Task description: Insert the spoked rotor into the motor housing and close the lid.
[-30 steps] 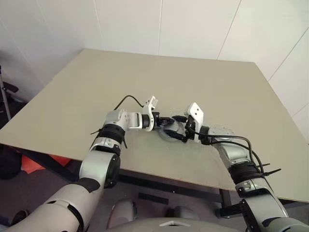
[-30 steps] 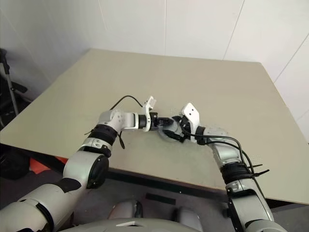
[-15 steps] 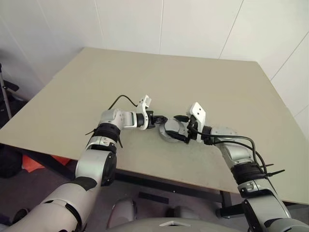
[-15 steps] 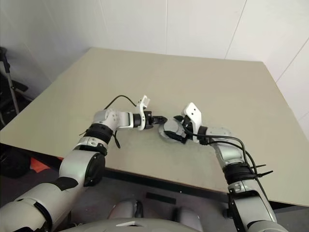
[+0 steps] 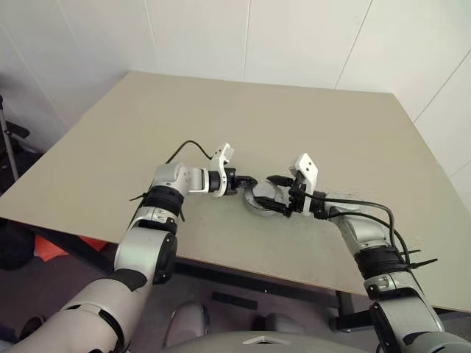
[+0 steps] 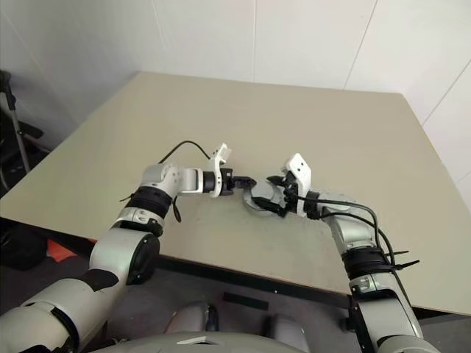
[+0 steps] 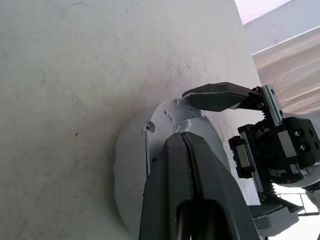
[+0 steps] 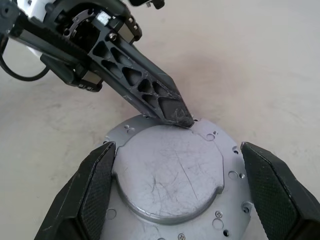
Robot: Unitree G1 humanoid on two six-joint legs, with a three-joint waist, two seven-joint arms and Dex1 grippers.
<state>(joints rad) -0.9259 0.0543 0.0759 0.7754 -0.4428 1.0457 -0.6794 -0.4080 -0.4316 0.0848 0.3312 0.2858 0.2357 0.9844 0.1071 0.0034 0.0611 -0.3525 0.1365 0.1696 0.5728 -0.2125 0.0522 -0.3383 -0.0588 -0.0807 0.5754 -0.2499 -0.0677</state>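
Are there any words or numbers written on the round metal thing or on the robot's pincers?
None can be read.
The lid: no writing, only scratches on plain grey metal.
The motor housing: screw holes, no label.
The left pincer and right pincer: plain black fingers, no markings.
The table: bare, no signs.

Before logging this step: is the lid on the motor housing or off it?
On. The lid, plain grey face up, lies flat within the motor housing rim, the shut left gripper touching its edge.
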